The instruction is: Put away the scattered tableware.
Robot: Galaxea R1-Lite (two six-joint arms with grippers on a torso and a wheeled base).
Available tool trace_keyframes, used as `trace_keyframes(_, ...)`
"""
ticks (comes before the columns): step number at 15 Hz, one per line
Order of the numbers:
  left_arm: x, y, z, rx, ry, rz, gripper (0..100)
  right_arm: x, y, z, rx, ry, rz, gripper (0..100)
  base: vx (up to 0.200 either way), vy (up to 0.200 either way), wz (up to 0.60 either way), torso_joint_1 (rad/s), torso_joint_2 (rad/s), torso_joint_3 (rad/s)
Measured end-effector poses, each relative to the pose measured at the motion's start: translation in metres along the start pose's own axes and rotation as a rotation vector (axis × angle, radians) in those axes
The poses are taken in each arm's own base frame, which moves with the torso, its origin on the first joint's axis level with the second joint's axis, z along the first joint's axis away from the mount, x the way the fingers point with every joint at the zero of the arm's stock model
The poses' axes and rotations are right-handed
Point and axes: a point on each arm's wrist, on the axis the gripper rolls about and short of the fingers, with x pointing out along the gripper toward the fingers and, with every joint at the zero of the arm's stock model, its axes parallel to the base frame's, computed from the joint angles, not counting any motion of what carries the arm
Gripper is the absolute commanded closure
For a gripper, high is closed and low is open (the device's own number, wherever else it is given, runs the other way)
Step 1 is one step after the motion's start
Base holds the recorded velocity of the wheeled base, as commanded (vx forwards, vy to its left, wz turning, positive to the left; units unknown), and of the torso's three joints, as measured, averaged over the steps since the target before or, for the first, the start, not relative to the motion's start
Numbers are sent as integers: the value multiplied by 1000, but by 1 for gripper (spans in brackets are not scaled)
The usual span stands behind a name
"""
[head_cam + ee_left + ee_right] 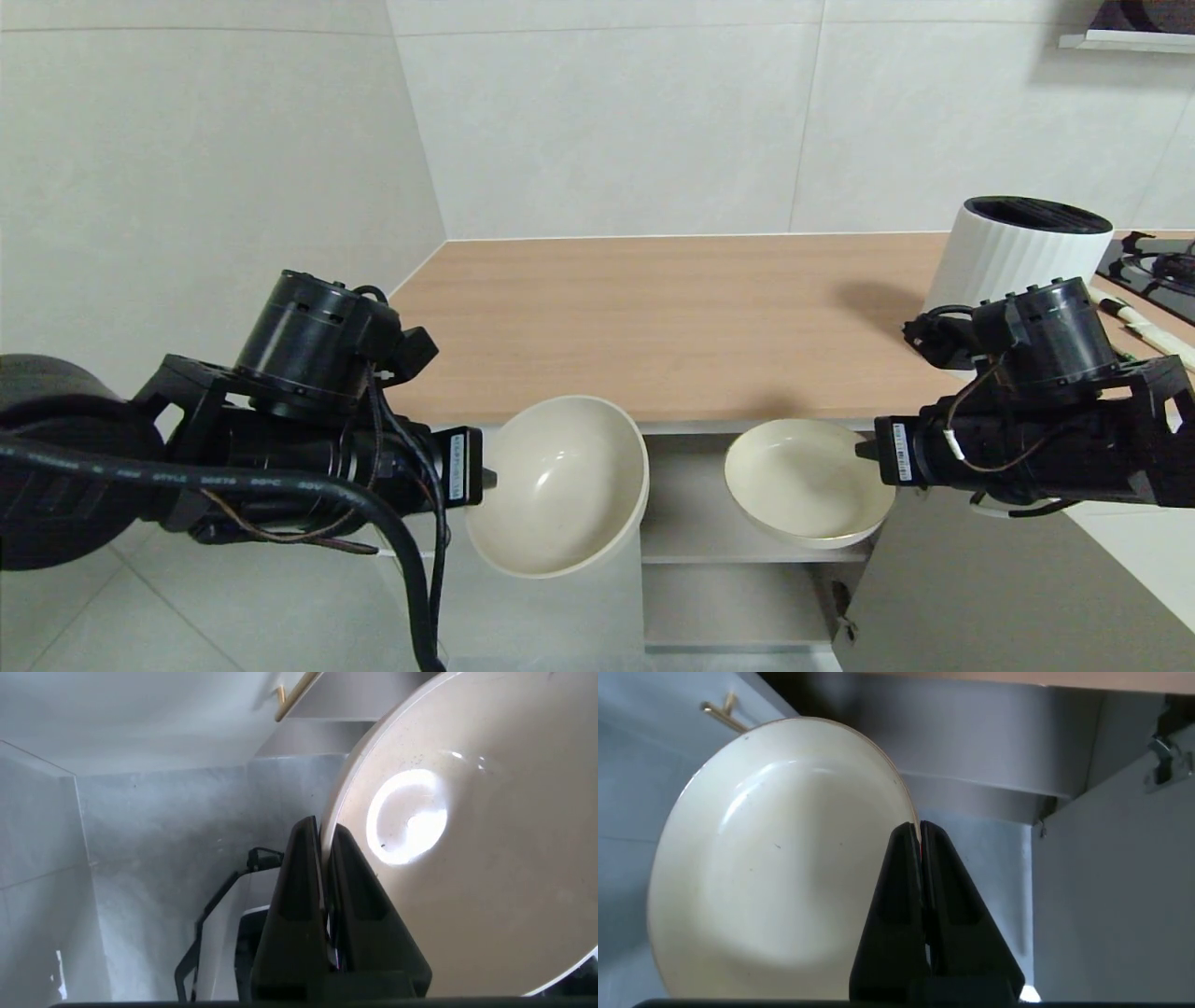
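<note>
A deep cream bowl (560,485) hangs tilted in front of the open cabinet below the wooden counter (672,317). My left gripper (490,478) is shut on its rim. In the left wrist view the fingers (304,863) pinch the bowl (467,840) at its edge. A shallow cream plate (808,481) hangs to the right of it at about the same height, and my right gripper (864,450) is shut on that plate's rim. In the right wrist view the gripper (920,845) clamps the edge of the plate (775,859).
The cabinet shelf (709,523) lies behind and between the two dishes. An open grey cabinet door (962,597) stands at the right. On the counter stand a white ribbed container (1022,247) and a gas hob (1153,266) at the far right.
</note>
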Motion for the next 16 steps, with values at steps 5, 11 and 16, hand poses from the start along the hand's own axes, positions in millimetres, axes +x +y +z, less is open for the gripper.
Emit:
trace_keyframes(5, 0, 0, 0, 0, 0, 0, 100, 4, -1, -1, 1, 12, -5, 100, 0, 0, 0, -62, 149, 84)
trace_keyframes(11, 2, 0, 0, 0, 3, 2, 100, 8, -1, -2, 1, 13, -6, 100, 0, 0, 0, -187, 472, 277)
trace_keyframes(16, 3, 0, 0, 1, 5, 3, 100, 10, -1, -3, 1, 19, -7, 100, 0, 0, 0, -171, 472, 299)
